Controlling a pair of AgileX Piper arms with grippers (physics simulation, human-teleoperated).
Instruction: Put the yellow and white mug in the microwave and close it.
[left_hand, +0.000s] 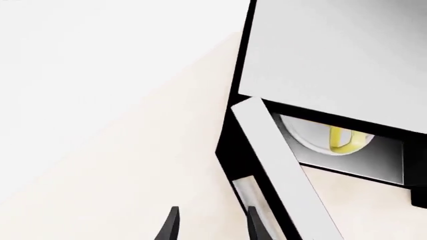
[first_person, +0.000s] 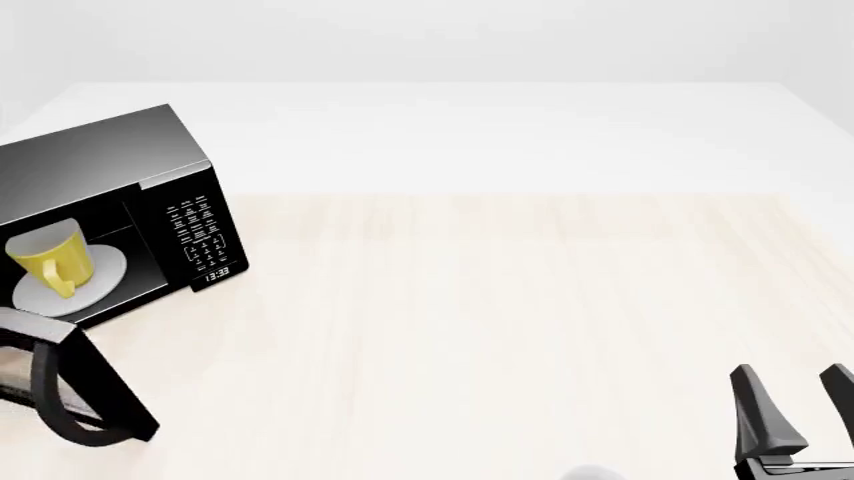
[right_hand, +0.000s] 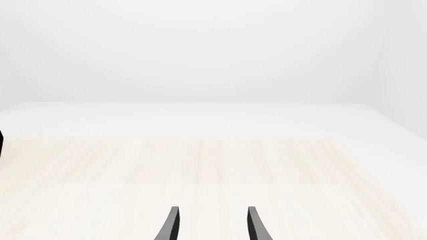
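**A:** Two arms, one scene. Status, biggest item first?

**B:** The tabletop is pale wood grain and carries everything. The microwave sits at the far left of the front view, black box, angled, cavity facing me. Its button panel with white markings is on the right side of the face, and the small clock sits below the buttons.

**A:** Door?

**B:** The door is swung open, hanging out toward my side of the tabletop at the bottom left of the front view. The left wrist view shows it edge-on, ajar from the cavity.

**A:** Mug?

**B:** The yellow and white mug is inside the cavity, upright on the round white turntable plate, handle toward the front. Left wrist view catches a sliver of it through the gap between door and body.

**A:** Your grippers?

**B:** My left gripper has its jaws apart, holding nothing, with one finger just beside the door edge; contact I can't tell. It's out of the front view. My right gripper is low right in the front view, well apart from the microwave, jaws spread, empty, over bare tabletop.
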